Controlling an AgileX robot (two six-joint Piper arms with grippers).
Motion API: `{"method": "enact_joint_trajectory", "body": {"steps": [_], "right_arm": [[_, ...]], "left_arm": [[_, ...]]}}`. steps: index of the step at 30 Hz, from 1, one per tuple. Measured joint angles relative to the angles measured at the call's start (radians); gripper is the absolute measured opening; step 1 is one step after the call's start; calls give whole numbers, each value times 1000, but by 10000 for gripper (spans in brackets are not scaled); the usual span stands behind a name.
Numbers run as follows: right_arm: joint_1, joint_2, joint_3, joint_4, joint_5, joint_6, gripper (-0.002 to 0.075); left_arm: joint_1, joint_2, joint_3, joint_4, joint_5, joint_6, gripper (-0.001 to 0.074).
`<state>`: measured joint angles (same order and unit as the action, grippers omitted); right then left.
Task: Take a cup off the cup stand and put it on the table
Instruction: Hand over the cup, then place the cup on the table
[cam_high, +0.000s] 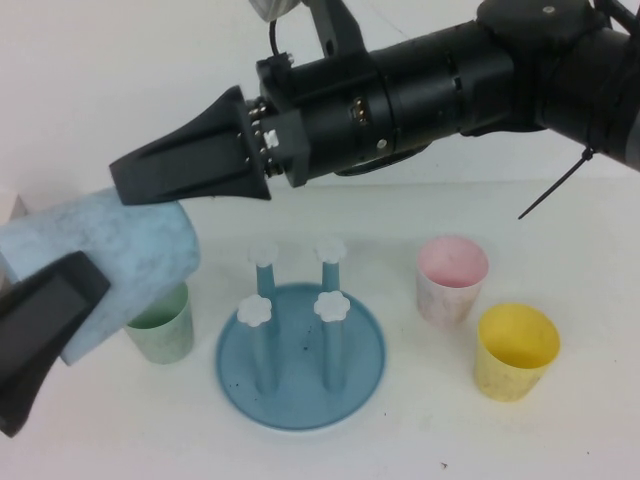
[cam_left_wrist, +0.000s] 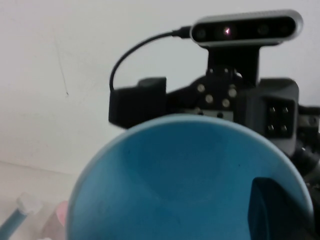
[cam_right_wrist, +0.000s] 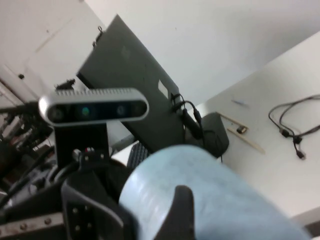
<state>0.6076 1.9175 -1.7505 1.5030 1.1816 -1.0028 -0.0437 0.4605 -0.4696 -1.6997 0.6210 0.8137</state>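
Left gripper (cam_high: 62, 300) at nine o'clock of the scene, clamped on the rim wall of the light blue speckled plastic tumbler (cam_high: 110, 255), one finger (cam_left_wrist: 272, 205) inside the mouth. Tumbler held aloft on its side above the pale green plastic cup (cam_high: 165, 335), at ten o'clock from the round blue plastic cup stand (cam_high: 300, 400), clear of the plain white tabletop (cam_high: 430, 430). Right gripper (cam_high: 150, 178) close over the tumbler at its twelve o'clock; grip state cannot be told. Judged light, stiff and smooth-walled; best held across the rim wall, gently.
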Motion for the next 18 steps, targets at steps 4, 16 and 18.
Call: {"method": "enact_joint_trajectory", "body": {"steps": [4,16,18], "right_arm": [[-47,0,0,33,21,-2,617],[-250,-146,0,-264,25,43,36],[-252,-190,0,-414,34,73,17]], "left_arm": [[0,0,0,8,29,-10,8],[0,39,-269,751,214,-417,8],[0,72,-319,846,294,-460,8]]}}
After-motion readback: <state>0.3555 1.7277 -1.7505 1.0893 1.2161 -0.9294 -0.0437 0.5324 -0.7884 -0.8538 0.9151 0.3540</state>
